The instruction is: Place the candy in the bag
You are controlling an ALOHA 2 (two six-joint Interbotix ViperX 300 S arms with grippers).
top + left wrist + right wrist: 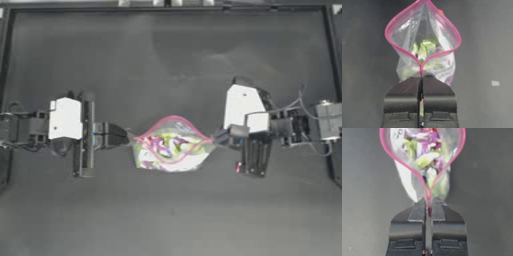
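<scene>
bag (pixel 172 150) hangs mouth-open mid-table, left gripper (pixel 129 137) and right gripper (pixel 219 137) fingers clamped on its pink strip ends.

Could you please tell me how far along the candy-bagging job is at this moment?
Done: the bag has its pink-rimmed mouth spread open. In hand: the left gripper and the right gripper are each shut on one end of that mouth. Left: no candy lies on the table outside the bag, so apparently none has yet to go in.
</scene>
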